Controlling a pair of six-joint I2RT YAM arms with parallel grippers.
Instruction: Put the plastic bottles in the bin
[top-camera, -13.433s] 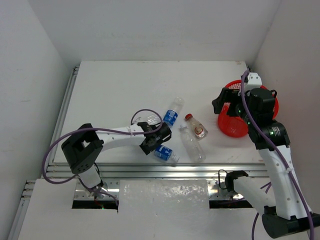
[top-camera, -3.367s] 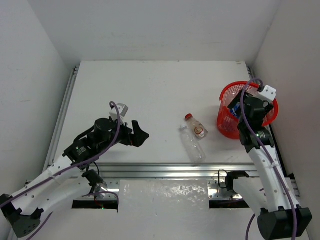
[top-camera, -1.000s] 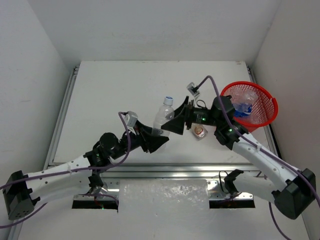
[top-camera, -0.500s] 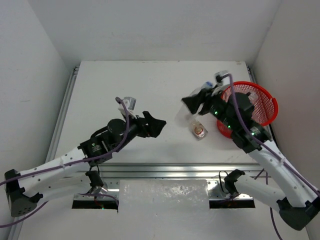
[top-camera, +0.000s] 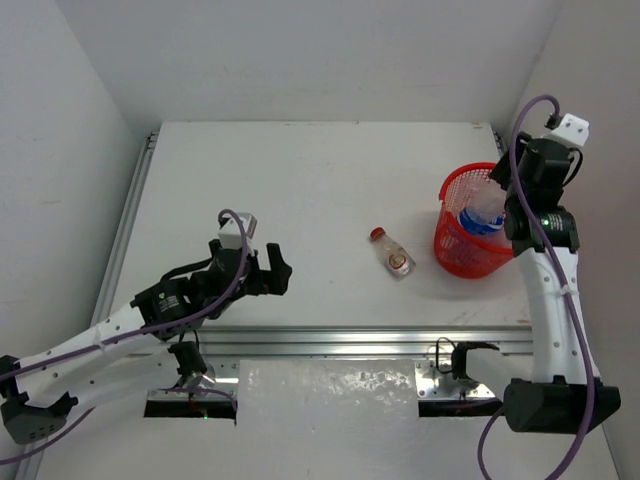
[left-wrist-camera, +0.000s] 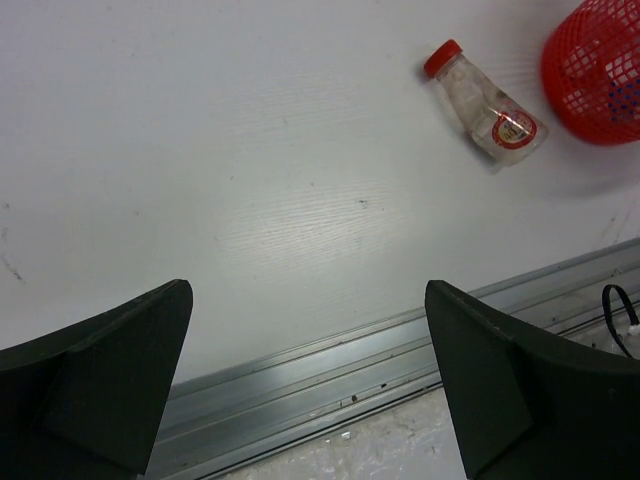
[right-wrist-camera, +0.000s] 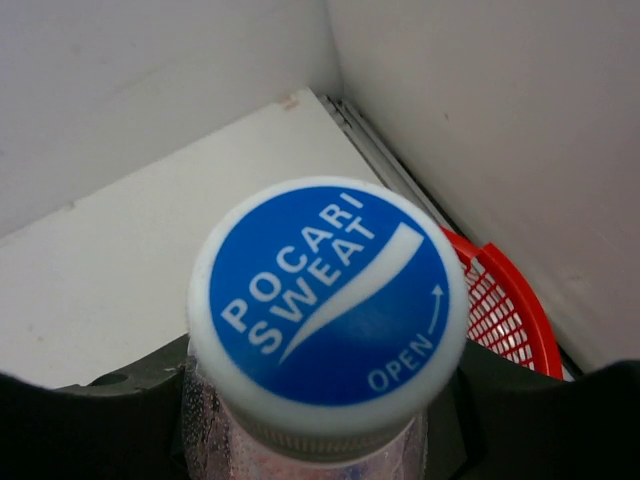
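Note:
My right gripper (right-wrist-camera: 320, 425) is shut on a clear plastic bottle (right-wrist-camera: 325, 300) whose blue-and-white cap fills the right wrist view. It hangs over the red mesh bin (right-wrist-camera: 510, 300). From above, the right gripper (top-camera: 512, 178) is raised over the bin's (top-camera: 452, 250) back rim. A blue-labelled bottle (top-camera: 483, 220) lies inside. A squat red-capped bottle (top-camera: 392, 252) lies on the table left of the bin, and shows as the squat bottle (left-wrist-camera: 485, 100) next to the bin (left-wrist-camera: 600, 70). My left gripper (top-camera: 272, 274) is open and holds nothing, high over the table's front; its fingertips frame bare table around the left gripper (left-wrist-camera: 308, 300).
An aluminium rail (top-camera: 330, 335) runs along the table's near edge, right under the left gripper as the rail (left-wrist-camera: 350, 370). The right wall (top-camera: 590, 70) stands close behind the bin and the raised right arm.
A second ago both grippers met at an upright bottle mid-table. The left one let go and drew back left. The right one carried the bottle up over the bin.

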